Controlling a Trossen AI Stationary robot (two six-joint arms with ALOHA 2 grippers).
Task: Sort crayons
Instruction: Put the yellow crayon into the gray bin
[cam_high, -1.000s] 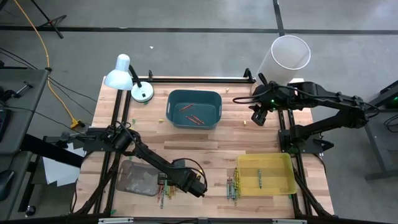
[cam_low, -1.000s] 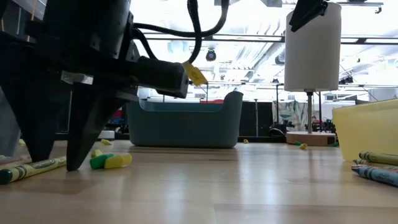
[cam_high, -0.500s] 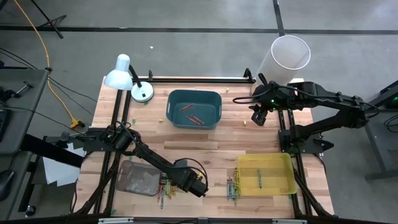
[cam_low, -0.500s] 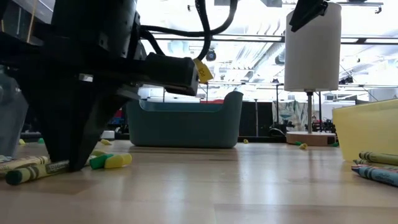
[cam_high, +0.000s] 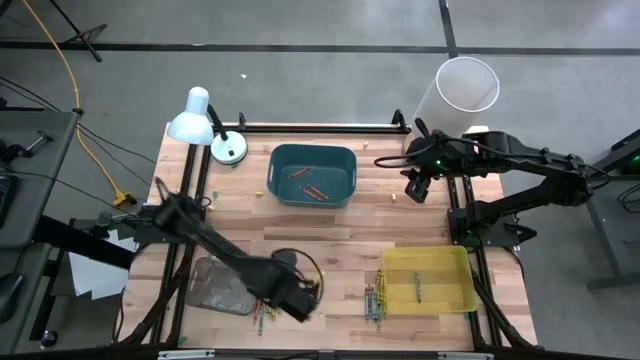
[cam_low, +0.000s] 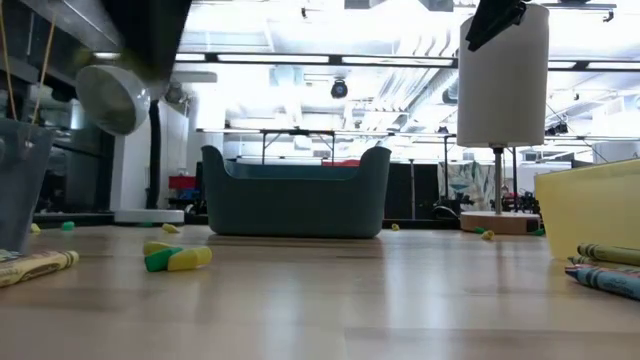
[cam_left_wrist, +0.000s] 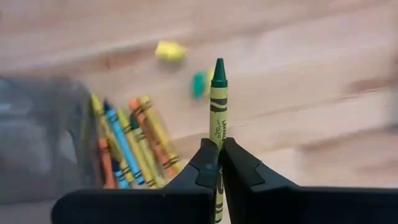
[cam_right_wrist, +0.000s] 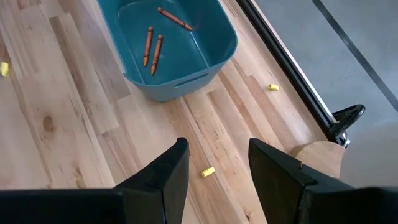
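Crayons (cam_left_wrist: 140, 146) lie mostly unsorted on the table (cam_high: 350, 235); left end effector (cam_left_wrist: 219, 163) pinches a green crayon (cam_left_wrist: 217, 112), right end effector (cam_right_wrist: 214, 163) waits spread.

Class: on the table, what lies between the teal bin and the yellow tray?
In the high view, only bare wood lies between the teal bin and the yellow tray; one tiny yellow bit sits just aside.

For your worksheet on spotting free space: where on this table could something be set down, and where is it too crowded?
Bare wood lies between the teal bin and the yellow tray, and left of the bin below the lamp. It is crowded by the clear tray, where loose crayons lie and the left gripper holds a green crayon.
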